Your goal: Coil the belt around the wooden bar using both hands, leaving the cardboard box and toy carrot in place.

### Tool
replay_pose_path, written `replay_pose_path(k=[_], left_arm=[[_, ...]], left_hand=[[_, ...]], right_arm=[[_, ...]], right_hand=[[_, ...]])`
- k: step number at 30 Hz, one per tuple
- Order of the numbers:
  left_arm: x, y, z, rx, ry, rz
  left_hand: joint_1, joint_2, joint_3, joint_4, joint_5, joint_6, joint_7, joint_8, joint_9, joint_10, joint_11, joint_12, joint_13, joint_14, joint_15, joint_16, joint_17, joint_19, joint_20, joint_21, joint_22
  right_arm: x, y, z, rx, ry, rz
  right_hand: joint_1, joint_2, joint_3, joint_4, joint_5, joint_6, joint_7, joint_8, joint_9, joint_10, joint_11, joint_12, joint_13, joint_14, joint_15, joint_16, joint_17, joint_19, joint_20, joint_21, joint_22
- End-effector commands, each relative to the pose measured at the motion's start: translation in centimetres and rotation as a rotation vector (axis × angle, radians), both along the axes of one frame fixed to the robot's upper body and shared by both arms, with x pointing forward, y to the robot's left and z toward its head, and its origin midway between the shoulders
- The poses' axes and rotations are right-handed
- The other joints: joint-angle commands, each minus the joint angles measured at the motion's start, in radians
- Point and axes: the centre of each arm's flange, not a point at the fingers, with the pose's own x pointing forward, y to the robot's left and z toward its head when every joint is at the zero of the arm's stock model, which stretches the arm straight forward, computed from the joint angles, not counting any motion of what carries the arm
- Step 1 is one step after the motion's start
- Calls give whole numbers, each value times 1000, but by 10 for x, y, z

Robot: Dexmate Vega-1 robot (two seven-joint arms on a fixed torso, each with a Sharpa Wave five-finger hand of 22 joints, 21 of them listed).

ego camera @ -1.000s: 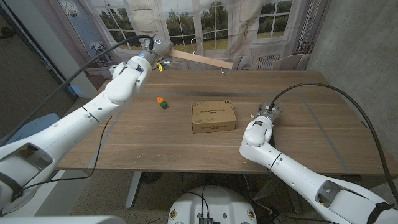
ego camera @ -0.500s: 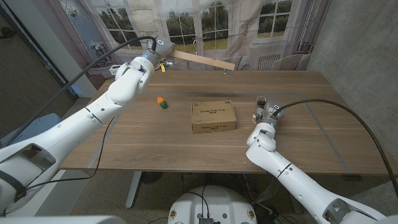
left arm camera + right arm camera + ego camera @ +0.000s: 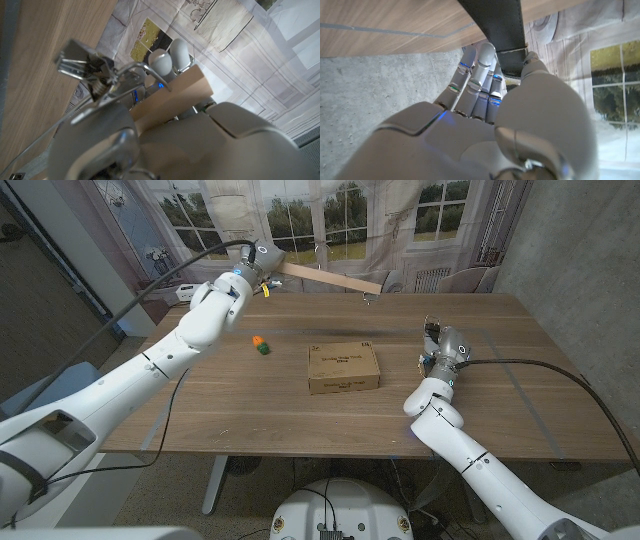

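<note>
- The pale wooden bar was held up at the far edge of the table, tilted, one end in your left hand and the other end free, out past the far side of the cardboard box.
- In the left wrist view the bar ran through the curled fingers of that hand; you had it clamped.
- The dark leather belt showed in the right wrist view as a flat black strap with a stitched edge; its end sat pinched between the fingers and thumb of your right hand.
- In the head view that right hand was raised over the right part of the table, well apart from the bar. The belt itself was too thin to make out there.
- Judged progress: both grasps made, no wrap visible on the bar. All of the coiling was left: bring strap to bar, then wind.
- The flat brown cardboard box lay mid-table, between the two hands.
- The small orange-and-green toy carrot lay left of the box, apart from it.
- The wooden table carried both; neither was touched by a hand.
</note>
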Motion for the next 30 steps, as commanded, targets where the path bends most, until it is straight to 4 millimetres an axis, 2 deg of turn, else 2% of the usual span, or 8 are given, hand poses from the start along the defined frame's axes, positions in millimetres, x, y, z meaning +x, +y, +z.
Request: replay_pose_path(k=[1,17,30], left_arm=[[12,-16,-5,20,0,-50],[28,-55,-7,37,-22,-114],[40,-81,-15,-38,-76,-133]], left_hand=[[-7,3,4,-2,6,0,-1,5,0,1,-8,5,3,8,4,0,1,0,-75,2,1],[-9,3,4,-3,7,-3,1,13,-2,3,-4,6,3,11,5,-1,0,1,-75,3,0],[-8,11,7,-3,6,-9,7,22,4,10,-6,7,4,21,4,5,2,14,-78,7,2]], right_arm=[[-22,-5,27,88,-170,106],[-46,1,77,80,-321,251],[-57,19,120,15,-394,368]], right_hand=[[100,107,108,18,17,110,-113,62,450,118,-120,-4,298,-8,-73,13,2,-7,-30,11,1],[102,106,114,21,18,109,-111,68,462,123,-116,-8,298,-17,-73,33,1,-10,-28,27,-6],[103,105,119,22,17,109,-108,69,464,127,-114,-13,296,-19,-73,50,1,-10,-27,40,-11]])
